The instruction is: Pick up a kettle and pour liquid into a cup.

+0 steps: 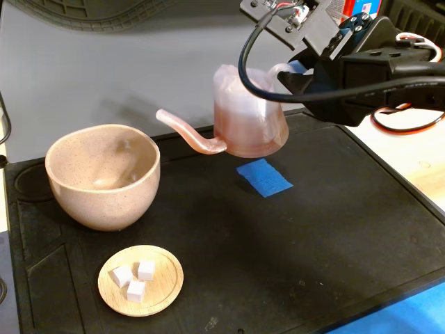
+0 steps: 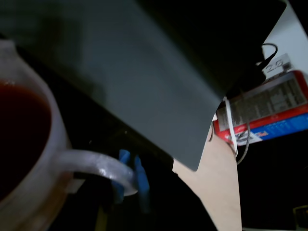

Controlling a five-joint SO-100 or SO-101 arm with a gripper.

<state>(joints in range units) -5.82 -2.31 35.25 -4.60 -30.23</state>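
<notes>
The pale-pink translucent kettle point(image 1: 247, 115) hangs a little above the black mat point(image 1: 334, 229), its long spout point(image 1: 188, 132) pointing left toward the cup. My gripper point(image 1: 290, 75) is shut on its white loop handle from the right. In the wrist view the handle point(image 2: 96, 166) sits between the blue fingertips point(image 2: 140, 175) of the gripper point(image 2: 131, 175). Reddish liquid point(image 2: 19, 134) fills the kettle's body. The speckled beige-pink cup point(image 1: 103, 174) stands on the mat at the left, apart from the spout tip; I see no reddish liquid in it.
A round wooden dish point(image 1: 141, 280) with three white cubes lies in front of the cup. A blue tape square point(image 1: 263, 176) lies on the mat below the kettle. A red and blue box point(image 2: 269, 110) and cables are at the right.
</notes>
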